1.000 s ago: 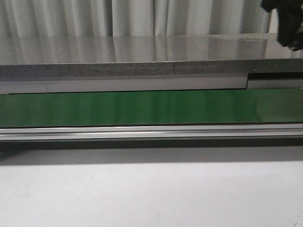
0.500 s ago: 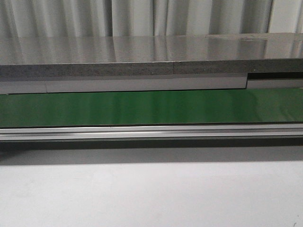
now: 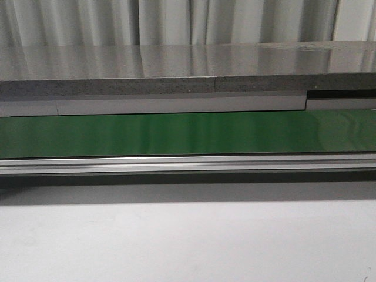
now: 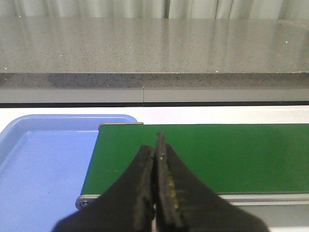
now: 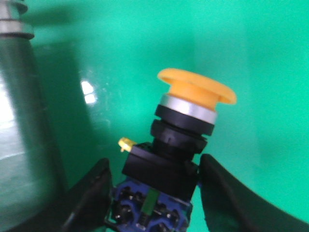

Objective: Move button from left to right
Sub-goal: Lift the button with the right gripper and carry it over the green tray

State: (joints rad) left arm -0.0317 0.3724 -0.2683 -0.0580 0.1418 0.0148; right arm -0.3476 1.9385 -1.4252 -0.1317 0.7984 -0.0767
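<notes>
The button (image 5: 181, 145) shows only in the right wrist view. It has a yellow-orange mushroom cap, a silver ring, a black body and a blue base. My right gripper (image 5: 155, 166) is shut on its base and body, one black finger on each side, and holds it above a bright green surface (image 5: 260, 58). My left gripper (image 4: 157, 145) is shut with nothing in it, over the left end of the green belt (image 4: 231, 154). Neither gripper shows in the front view.
A blue tray (image 4: 43, 164) lies just beyond the belt's left end. An aluminium rail (image 3: 176, 163) runs along the belt's near side, with a white tabletop (image 3: 176, 241) in front. Behind the belt stands a grey speckled counter (image 3: 176, 64). A dark glossy curved wall (image 5: 29, 121) stands beside the button.
A dark part of the right arm stood at the top right of the front view earlier. It has left that view.
</notes>
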